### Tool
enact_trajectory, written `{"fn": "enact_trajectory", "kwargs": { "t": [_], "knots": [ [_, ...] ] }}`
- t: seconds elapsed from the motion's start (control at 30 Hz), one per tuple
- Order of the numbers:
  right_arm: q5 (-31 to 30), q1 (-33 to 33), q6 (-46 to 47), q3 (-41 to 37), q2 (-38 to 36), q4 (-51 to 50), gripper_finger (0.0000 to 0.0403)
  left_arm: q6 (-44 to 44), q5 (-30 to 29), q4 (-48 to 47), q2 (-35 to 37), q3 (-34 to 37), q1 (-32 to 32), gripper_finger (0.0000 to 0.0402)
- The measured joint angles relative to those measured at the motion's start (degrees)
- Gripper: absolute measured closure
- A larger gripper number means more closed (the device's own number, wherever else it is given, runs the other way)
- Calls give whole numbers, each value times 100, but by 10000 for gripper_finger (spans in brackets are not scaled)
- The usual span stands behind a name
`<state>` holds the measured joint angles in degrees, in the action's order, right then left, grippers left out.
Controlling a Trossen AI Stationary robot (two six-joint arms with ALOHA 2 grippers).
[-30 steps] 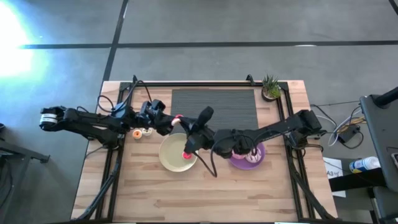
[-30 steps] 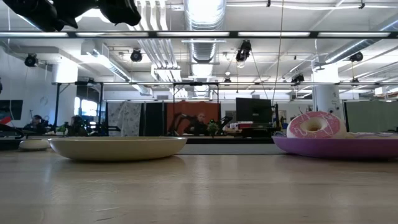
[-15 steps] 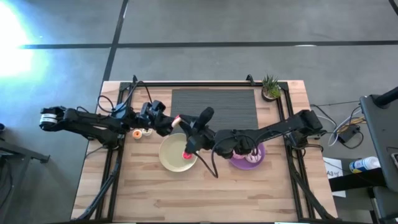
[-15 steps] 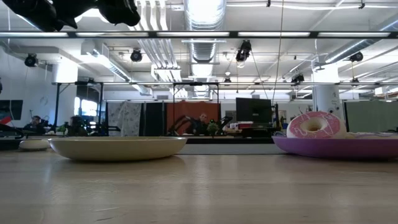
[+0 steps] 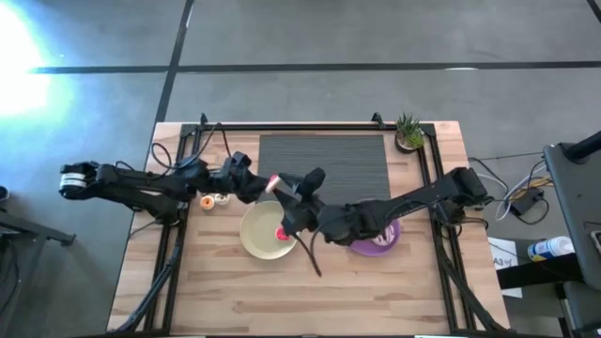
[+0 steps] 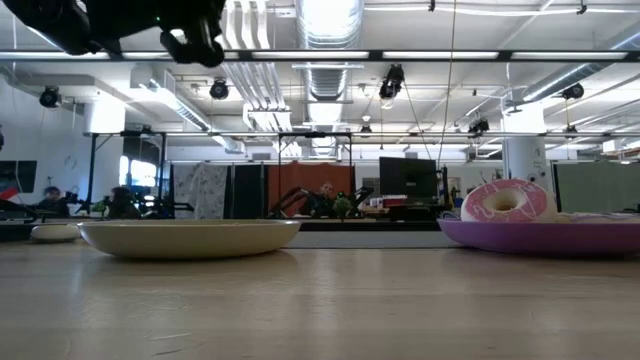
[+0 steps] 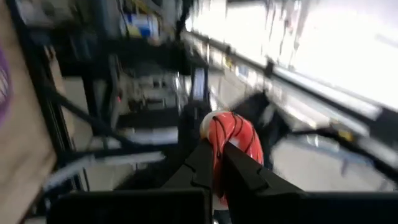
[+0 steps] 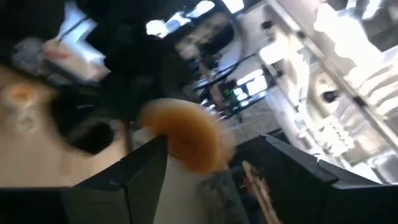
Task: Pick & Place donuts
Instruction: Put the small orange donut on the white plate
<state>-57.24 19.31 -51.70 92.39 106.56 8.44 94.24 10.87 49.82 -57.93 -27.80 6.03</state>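
My left gripper (image 5: 273, 184) hangs over the far rim of the cream plate (image 5: 254, 235), shut on a red striped donut (image 7: 227, 138). My right gripper (image 5: 282, 225) reaches over the same plate. Its fingers stand wide apart in the right wrist view, with an orange-brown donut (image 8: 186, 140) between them, close to one finger (image 8: 146, 171). From above, another donut shows as a red spot (image 5: 281, 232) on the plate. A pink-and-white donut (image 6: 505, 200) lies on the purple plate (image 6: 545, 236). Two tiny donuts, orange (image 5: 207, 201) and cream (image 5: 223, 198), lie on the table by the left arm. My left gripper pinches the red donut's ring (image 7: 219, 152) between its two shut fingers, with the donut sticking out past the fingertips and lifted clear of the plate. My right gripper: the picture is blurred, so I cannot tell whether the orange-brown donut touches its finger.
A dark mat (image 5: 324, 160) covers the far middle of the table and a small potted plant (image 5: 408, 131) stands at the far right corner. My right arm (image 5: 376, 218) lies across the purple plate (image 5: 380, 246). Bare wood (image 5: 310, 296) stretches along the near edge.
My left gripper has held the red donut in about the same spot, at the cream plate's far rim. My right arm has stayed nearly in place, over the purple plate.
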Motion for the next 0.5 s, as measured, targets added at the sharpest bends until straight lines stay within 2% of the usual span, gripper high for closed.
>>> {"fn": "enact_trajectory", "kwargs": {
  "t": [0.1, 0.23, 0.4, 0.5],
  "knots": [
    [-247, 169, 632, -8, 0, -771, 164, -42, -138, -166, 2, 102, 149, 401],
    [-649, 289, 1996, -7, -135, -1624, 171, -399, -79, -634, 19, 279, 413, 401],
    [-696, 275, 4625, -4, -418, -3492, 175, -844, 75, -2640, 48, 560, 609, 401],
    [-679, 291, 6034, -4, -518, -4623, 175, -1081, 184, -2930, 44, 810, 494, 401]
  ]
}}
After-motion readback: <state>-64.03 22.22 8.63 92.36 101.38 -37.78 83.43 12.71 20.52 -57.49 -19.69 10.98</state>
